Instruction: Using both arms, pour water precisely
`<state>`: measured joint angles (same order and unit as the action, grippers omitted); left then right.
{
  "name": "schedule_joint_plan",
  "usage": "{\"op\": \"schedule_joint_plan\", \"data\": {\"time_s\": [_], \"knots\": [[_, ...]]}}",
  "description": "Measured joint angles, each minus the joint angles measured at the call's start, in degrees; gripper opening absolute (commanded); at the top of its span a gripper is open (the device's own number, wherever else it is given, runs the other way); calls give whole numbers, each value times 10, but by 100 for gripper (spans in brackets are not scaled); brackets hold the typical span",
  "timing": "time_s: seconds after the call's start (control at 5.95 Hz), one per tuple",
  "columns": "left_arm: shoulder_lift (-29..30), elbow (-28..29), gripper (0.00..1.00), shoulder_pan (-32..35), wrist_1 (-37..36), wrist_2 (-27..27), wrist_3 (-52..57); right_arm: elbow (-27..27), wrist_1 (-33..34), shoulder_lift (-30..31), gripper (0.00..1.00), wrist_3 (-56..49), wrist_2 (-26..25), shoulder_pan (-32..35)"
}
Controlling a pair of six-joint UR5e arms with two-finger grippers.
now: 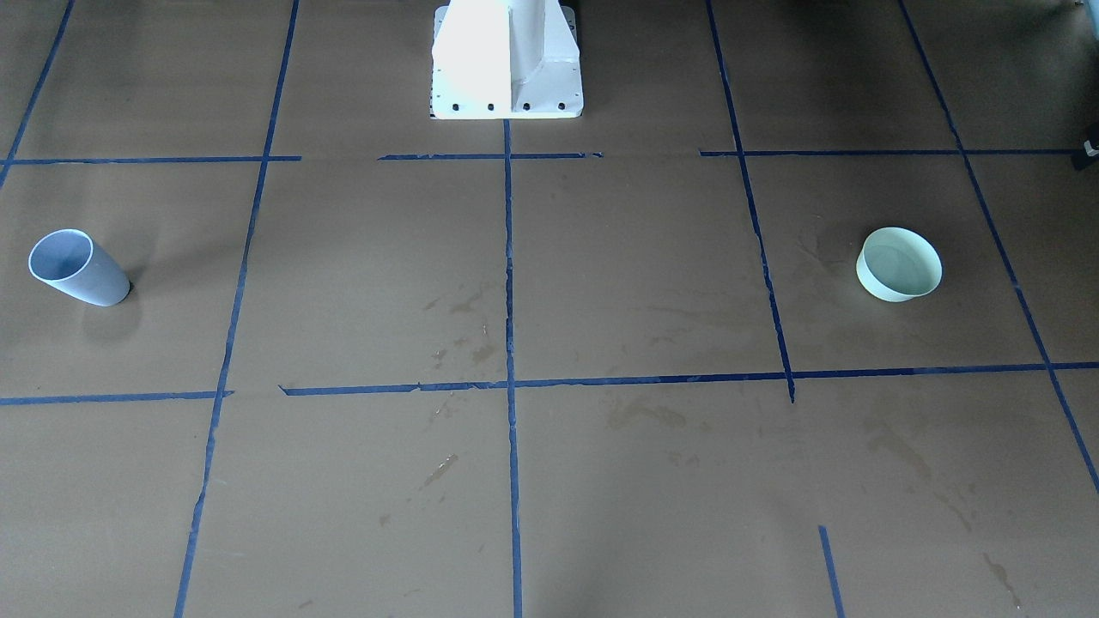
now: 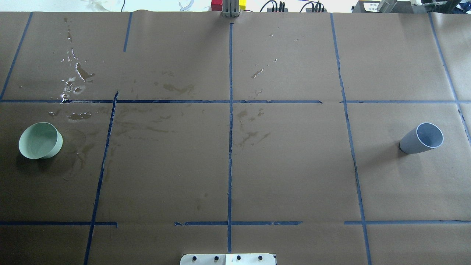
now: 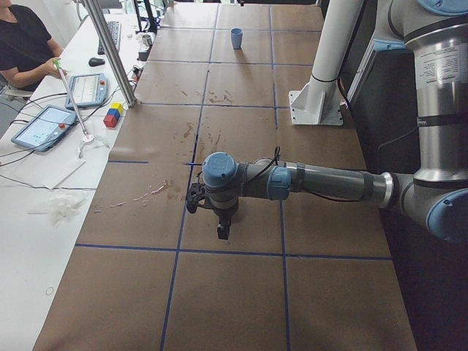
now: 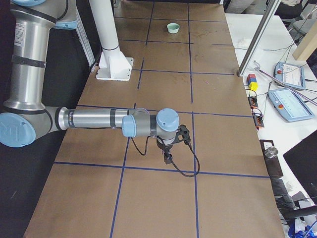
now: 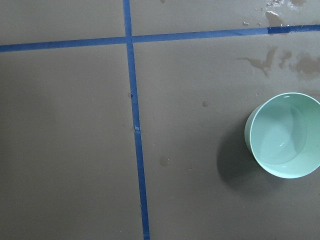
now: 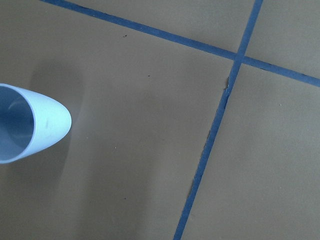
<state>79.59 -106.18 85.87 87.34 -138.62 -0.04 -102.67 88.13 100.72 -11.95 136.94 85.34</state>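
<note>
At L gripper: hangs fingers-down over the worktop, nothing in it that I can see. Only the side view catches it, but the jaws stand wide open.
At R gripper: same, pointing down above bare paper. Jaw width: fully open.
Step, my read: approach. Nothing grasped yet, task barely begun.
Doing it well: centre each gripper over its vessel before dropping. My L wrist cam has the bowl off toward its right edge and my R wrist cam has the cup cut by its left edge, so both need shifting across. Take the cup mid-wall, squeeze lightly, lift level. The bowl is low & wide, so prob. pinch the rim.
Bowl: on my left side of the worktop, upright, apart from everything. Mint green, round, short straight wall, smooth glossy inside w/ a faint glint; water or sheen, can't tell.
Cup: far over on my right, upright. Pale blue-grey, tapered, thin rim, matte plastic look. Contents not visible.
Worktop surface: brown paper, matte, gridded w/ blue tape. Wet patches near the bowl, so slippery, and the paper may soften.
</note>
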Motion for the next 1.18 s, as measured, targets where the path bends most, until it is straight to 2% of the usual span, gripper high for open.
{"op": "schedule_joint_plan", "data": {"time_s": [0.34,0.84,1.18], "knots": [[-3,-5,100,0,2,1,0,-4,0,3,100,4,1,0],[-5,-6,100,-1,20,0,-1,-9,-61,24,100,12,1,0],[3,-1,100,-12,25,0,-35,-10,-75,32,100,18,0,0]]}}
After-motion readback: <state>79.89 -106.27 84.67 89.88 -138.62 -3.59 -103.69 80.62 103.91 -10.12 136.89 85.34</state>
